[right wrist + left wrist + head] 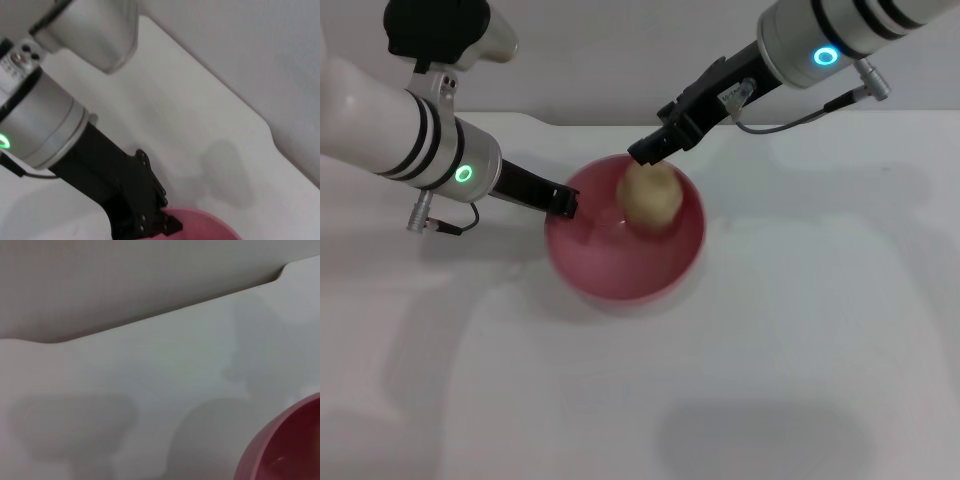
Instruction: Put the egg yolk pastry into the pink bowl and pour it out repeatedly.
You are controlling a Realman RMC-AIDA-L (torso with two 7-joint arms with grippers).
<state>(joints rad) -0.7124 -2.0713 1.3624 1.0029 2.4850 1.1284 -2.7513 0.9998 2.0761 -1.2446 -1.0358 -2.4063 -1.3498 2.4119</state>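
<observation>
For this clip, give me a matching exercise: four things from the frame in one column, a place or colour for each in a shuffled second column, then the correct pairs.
Column A
1. egg yolk pastry
2. pink bowl
3. left gripper
4. right gripper

Column B
a. at the bowl's rim on the robot's left side
b. glossy pink, held up above the white table
c. pale tan, over the bowl's far inside
d. right above the pastry, at the bowl's far rim

Pairs: 1-c, 2-b, 3-a, 4-d
</observation>
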